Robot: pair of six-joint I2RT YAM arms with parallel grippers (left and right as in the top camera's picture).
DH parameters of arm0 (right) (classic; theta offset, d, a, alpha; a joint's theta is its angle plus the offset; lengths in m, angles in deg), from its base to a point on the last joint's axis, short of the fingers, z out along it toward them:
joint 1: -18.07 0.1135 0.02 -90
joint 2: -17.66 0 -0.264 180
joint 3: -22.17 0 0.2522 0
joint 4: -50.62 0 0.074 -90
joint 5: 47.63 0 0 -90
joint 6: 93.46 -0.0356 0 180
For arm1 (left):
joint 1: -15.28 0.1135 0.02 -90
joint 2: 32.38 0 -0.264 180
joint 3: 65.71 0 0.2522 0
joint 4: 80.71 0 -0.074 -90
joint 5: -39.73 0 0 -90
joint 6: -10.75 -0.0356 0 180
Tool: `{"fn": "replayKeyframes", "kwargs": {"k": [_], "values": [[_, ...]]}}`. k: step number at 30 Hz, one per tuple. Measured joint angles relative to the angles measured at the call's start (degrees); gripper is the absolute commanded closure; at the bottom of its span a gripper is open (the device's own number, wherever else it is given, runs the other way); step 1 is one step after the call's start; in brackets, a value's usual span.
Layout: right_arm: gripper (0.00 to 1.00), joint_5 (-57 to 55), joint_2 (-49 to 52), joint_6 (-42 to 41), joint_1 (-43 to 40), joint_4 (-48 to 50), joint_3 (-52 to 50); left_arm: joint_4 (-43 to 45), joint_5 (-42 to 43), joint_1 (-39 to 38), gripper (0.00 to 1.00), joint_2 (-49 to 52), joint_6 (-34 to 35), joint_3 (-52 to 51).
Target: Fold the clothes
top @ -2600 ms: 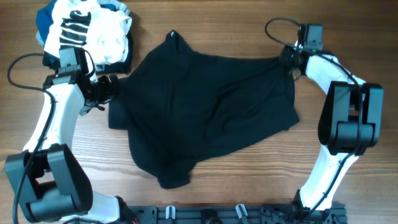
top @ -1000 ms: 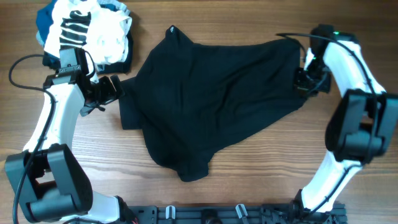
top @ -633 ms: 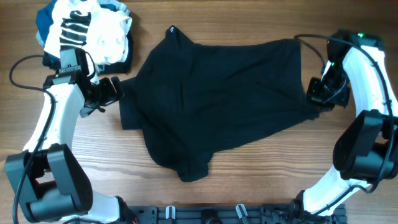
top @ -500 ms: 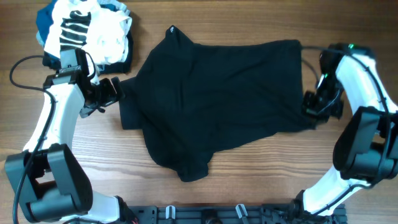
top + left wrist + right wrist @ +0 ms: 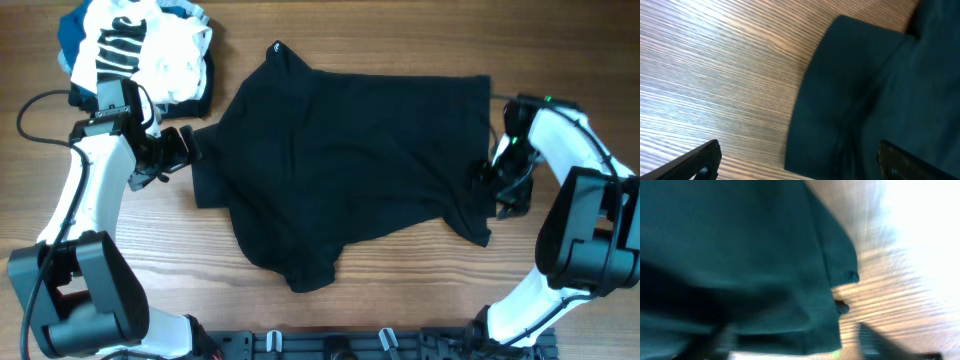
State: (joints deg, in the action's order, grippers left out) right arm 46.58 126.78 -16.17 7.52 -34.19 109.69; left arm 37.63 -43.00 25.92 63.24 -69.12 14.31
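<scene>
The left arm [image 5: 95, 190] rose from the near edge of the bench [image 5: 400, 300] and bent inward, its jaws spread wide and empty just beside the left edge of the clothes [image 5: 350, 170]. The right arm [image 5: 565, 130] curled in from the right, its jaws low over the garment's right corner and seemingly apart in the blurred wrist view. The clothes, plain black and rumpled, lay spread across mid-bench, one lobe sagging toward the near edge.
</scene>
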Motion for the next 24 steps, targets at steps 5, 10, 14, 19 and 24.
{"fn": "replayKeyframes", "kwargs": {"k": [5,10,14,19,24], "values": [[0.01,1.36,-0.44,2.34,0.0,-2.69,15.58,-2.97,2.29,-1.84,0.0,0.0,0.0,0.0],[0.01,2.29,-1.49,2.93,0.0,-3.72,20.33,-5.79,4.87,-8.2,0.0,0.0,-0.02,0.0],[0.03,3.78,-1.57,2.95,0.0,-3.93,20.37,-11.43,6.43,-16.28,0.02,0.0,1.31,0.0],[0.03,4.81,-4.96,2.86,0.0,-4.0,20.37,-18.47,7.34,-25.4,0.04,-0.28,11.74,-0.07],[0.04,4.79,-18.43,1.53,0.0,-5.84,18.62,-20.33,5.81,-38.56,0.14,-7.89,28.98,-0.83]]}}
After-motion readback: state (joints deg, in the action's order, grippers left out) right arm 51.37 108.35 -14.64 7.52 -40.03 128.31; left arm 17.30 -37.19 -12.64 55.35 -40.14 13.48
